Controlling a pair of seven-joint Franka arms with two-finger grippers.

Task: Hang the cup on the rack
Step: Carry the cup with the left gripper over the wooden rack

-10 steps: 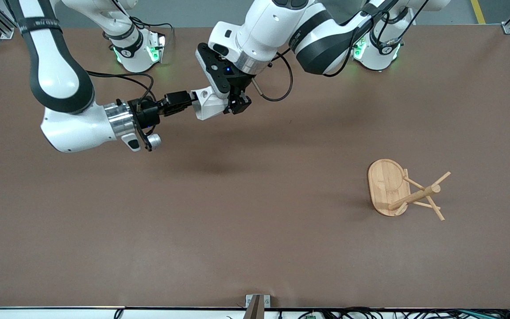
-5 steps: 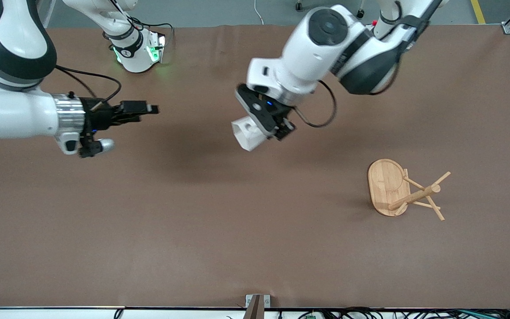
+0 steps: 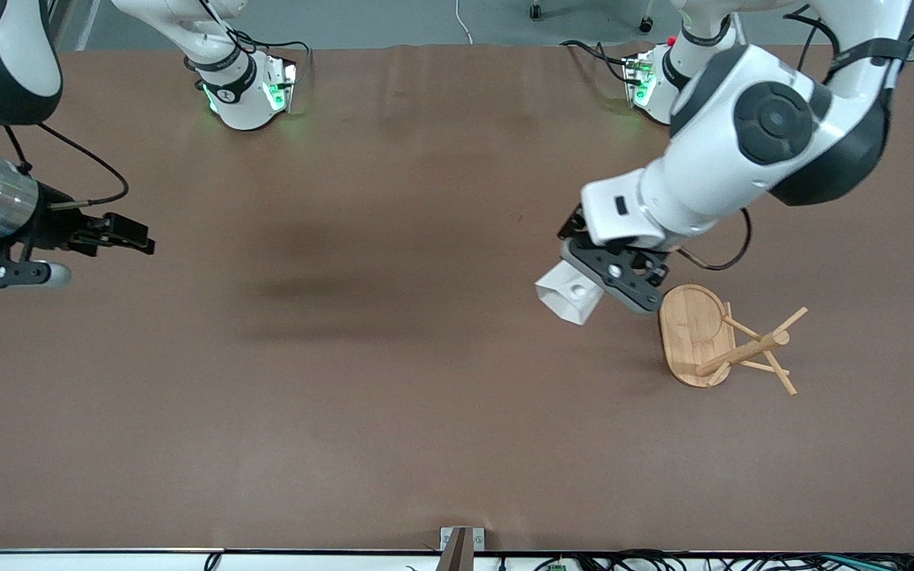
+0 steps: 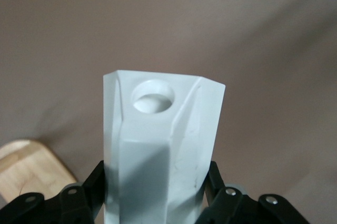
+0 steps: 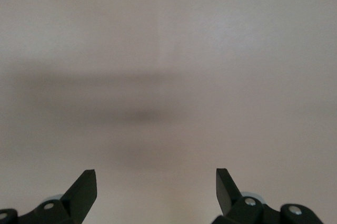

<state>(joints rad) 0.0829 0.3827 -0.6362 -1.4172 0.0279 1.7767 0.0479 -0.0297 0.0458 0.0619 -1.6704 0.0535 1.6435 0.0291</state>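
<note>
Cup carried toward the rack.

The left gripper (image 3: 593, 287) has its fingers (image 4: 79, 197) closed on the cup (image 3: 570, 293), whose pierced handle (image 4: 153, 96) projects past the fingertips, over the table (image 3: 393, 396) just beside the rack (image 3: 723, 339). Judged best: line the hole up along a peg (image 3: 790, 320) and release only once it is threaded. The right gripper (image 3: 128, 236) draws back with fingers (image 5: 84, 187) spread wide and empty toward its own end of the table.

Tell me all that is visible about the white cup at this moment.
The cup is small, white and matte, with flat angular facets and a blocky handle pierced by a round hole. It looks like plastic or ceramic. The left gripper is shut on it, a finger on each side, and holds it tilted in the air over bare table beside the base of the rack. The cup touches neither table nor rack.
</note>
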